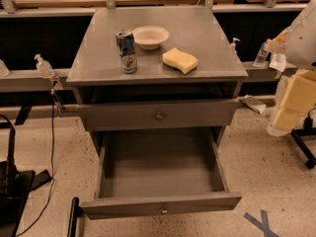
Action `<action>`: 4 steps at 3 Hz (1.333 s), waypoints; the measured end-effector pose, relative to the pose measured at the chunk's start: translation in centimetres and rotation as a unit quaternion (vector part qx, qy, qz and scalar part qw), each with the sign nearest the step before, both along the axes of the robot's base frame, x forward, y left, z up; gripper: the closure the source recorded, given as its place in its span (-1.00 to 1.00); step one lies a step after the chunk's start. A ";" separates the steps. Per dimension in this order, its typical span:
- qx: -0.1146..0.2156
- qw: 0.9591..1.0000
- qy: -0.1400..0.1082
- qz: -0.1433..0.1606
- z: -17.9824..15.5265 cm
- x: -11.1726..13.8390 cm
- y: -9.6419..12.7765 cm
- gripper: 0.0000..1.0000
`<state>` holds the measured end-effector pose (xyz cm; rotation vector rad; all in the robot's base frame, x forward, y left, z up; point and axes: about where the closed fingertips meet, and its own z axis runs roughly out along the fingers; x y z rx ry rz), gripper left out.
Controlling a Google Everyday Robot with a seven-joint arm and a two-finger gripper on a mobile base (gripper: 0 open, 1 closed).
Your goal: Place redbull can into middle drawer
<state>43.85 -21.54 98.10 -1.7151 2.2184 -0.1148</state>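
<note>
The redbull can [127, 51] stands upright on the grey cabinet top [202, 26], in the upper middle of the frame, toward the left front part of that surface. A white bowl [150, 36] sits just beside it, up and to the right, and a yellow sponge [179, 60] lies further right near the front edge, apart from both. Below the top, a grey drawer face [123, 116] with a small round knob shows only its front. Under that, in the lower middle of the frame, the middle drawer [158, 169] is pulled well out toward the camera, its flat floor and low side walls in plain view and its own knob on the front panel at the bottom. The can is well apart from this drawer, up on the top. The gripper [285, 118] hangs at the right edge of the frame, at the low end of the pale robot arm [303, 36], level with the upper drawer face and away from the cabinet (whether it is open or closed I cannot tell). It holds nothing that can be seen. A blue tape cross [261, 223] marks the speckled floor at the lower right.
</note>
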 end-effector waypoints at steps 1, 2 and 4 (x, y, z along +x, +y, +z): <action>0.000 1.000 0.000 0.000 0.0 0.0 0.0 -1.00; 0.018 1.000 -0.023 -0.004 1.5 2.4 0.8 -1.00; 0.186 0.966 -0.174 0.029 8.4 21.3 9.4 -1.00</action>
